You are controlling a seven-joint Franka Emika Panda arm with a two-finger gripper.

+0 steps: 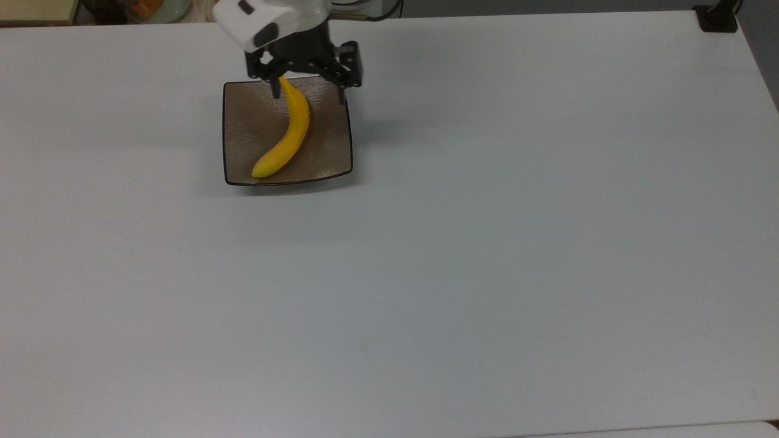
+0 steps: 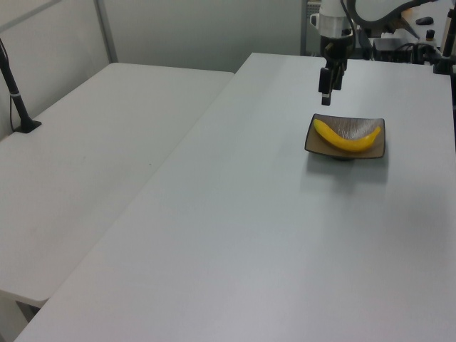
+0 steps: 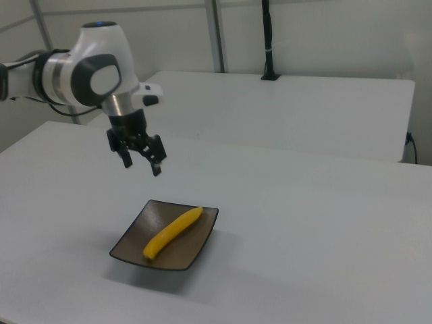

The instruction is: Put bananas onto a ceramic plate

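Observation:
The yellow banana (image 1: 287, 135) (image 2: 345, 137) (image 3: 173, 232) lies free on the square brown ceramic plate (image 1: 329, 150) (image 2: 379, 130) (image 3: 201, 248), running diagonally across it. My gripper (image 1: 309, 92) (image 2: 327, 91) (image 3: 142, 165) hangs open above the plate's far edge in the top view, well clear of the banana, with nothing between its fingers. In the right view it floats above and to the left of the plate.
The plate rests on a wide white table (image 1: 462, 255). A second white table (image 2: 92, 142) stands beside it in the left view. A black post base (image 1: 717, 17) sits at the far right corner in the top view.

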